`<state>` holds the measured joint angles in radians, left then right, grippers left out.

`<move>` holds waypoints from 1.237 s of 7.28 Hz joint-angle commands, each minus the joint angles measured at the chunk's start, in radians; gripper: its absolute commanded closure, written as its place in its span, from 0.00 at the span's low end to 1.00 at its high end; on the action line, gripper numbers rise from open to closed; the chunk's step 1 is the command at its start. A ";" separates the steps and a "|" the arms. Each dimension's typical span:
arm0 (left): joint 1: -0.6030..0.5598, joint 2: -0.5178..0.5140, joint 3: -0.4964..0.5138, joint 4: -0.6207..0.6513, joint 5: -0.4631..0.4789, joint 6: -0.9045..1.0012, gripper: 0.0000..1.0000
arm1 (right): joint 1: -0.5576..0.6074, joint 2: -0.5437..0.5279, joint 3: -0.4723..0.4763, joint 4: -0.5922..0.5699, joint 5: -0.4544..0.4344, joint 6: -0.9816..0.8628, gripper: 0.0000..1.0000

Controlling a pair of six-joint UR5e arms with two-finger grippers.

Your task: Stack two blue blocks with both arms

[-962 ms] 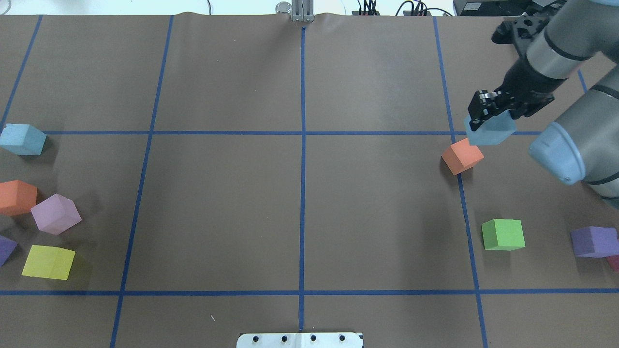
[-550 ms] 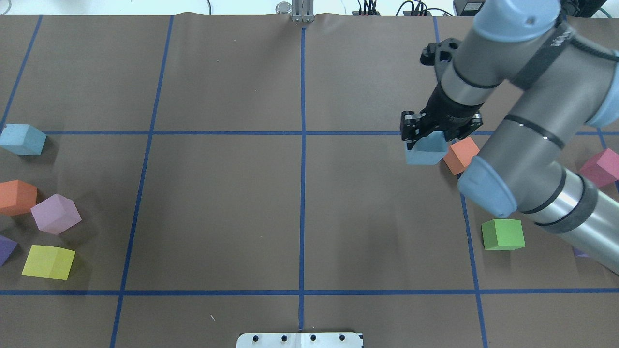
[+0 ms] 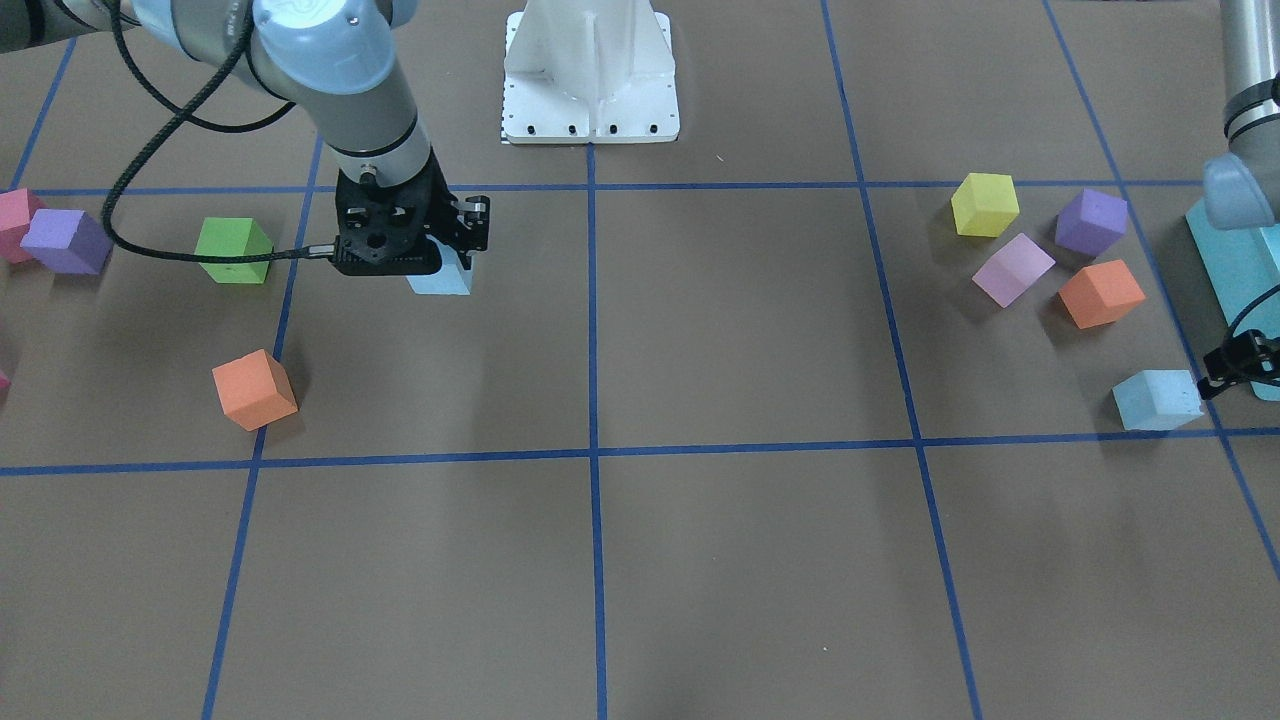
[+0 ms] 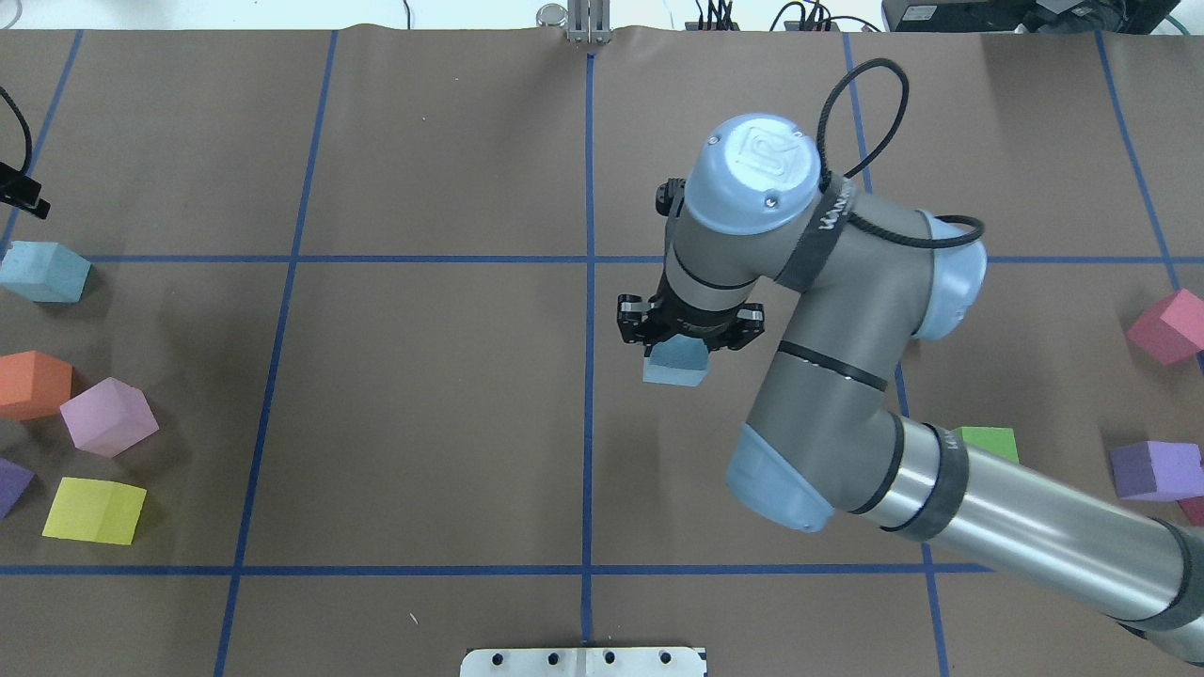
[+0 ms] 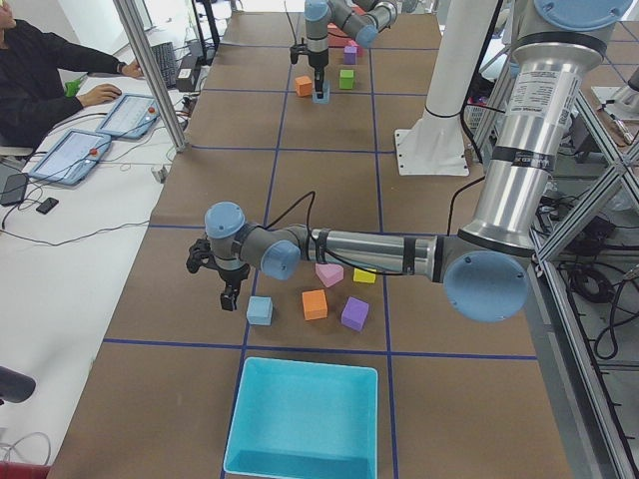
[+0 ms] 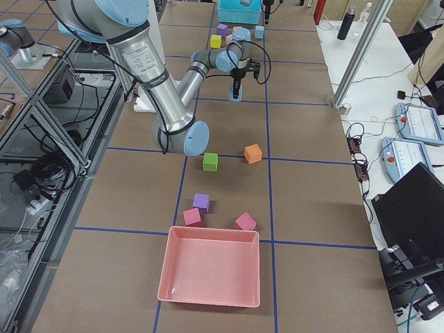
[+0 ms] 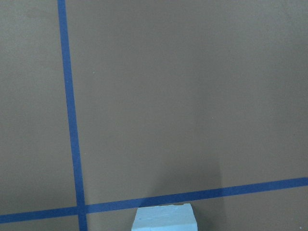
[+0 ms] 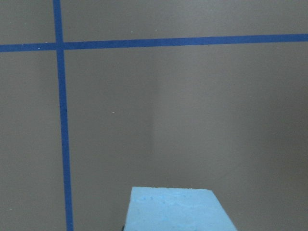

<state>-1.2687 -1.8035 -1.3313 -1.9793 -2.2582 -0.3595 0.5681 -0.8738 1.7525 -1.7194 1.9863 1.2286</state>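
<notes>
My right gripper (image 4: 687, 340) is shut on a pale blue block (image 4: 674, 363), just right of the table's centre line. It shows in the front view (image 3: 440, 281) and fills the bottom of the right wrist view (image 8: 178, 209). It hangs well clear of the table. The second blue block (image 4: 43, 271) sits at the far left and also shows in the front view (image 3: 1157, 400). My left gripper (image 5: 226, 291) hovers just beyond it. Only a black edge of it shows overhead (image 4: 21, 188), but it is open.
Orange (image 4: 33, 384), lilac (image 4: 108, 416), yellow (image 4: 94, 510) and purple cubes lie near the left block. An orange cube (image 3: 253, 390), a green cube (image 3: 233, 250) and a purple cube (image 3: 65, 240) lie on the right arm's side. A turquoise box (image 5: 305, 419) and a pink tray (image 6: 211, 274) stand at the table's ends.
My right arm has swept left with the blue block, from beside the orange cube to near the centre line. The left gripper's edge has come into view at far left.
</notes>
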 commanded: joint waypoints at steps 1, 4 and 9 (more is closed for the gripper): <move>0.038 -0.003 0.046 -0.073 0.005 -0.059 0.02 | -0.043 0.090 -0.135 0.082 -0.046 0.060 0.59; 0.048 0.006 0.052 -0.073 0.040 -0.059 0.02 | -0.043 0.140 -0.252 0.131 -0.050 0.055 0.59; 0.054 0.021 0.087 -0.075 0.069 -0.053 0.02 | -0.045 0.194 -0.353 0.164 -0.063 0.055 0.59</move>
<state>-1.2171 -1.7835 -1.2557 -2.0534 -2.2082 -0.4125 0.5241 -0.7098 1.4448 -1.5573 1.9274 1.2840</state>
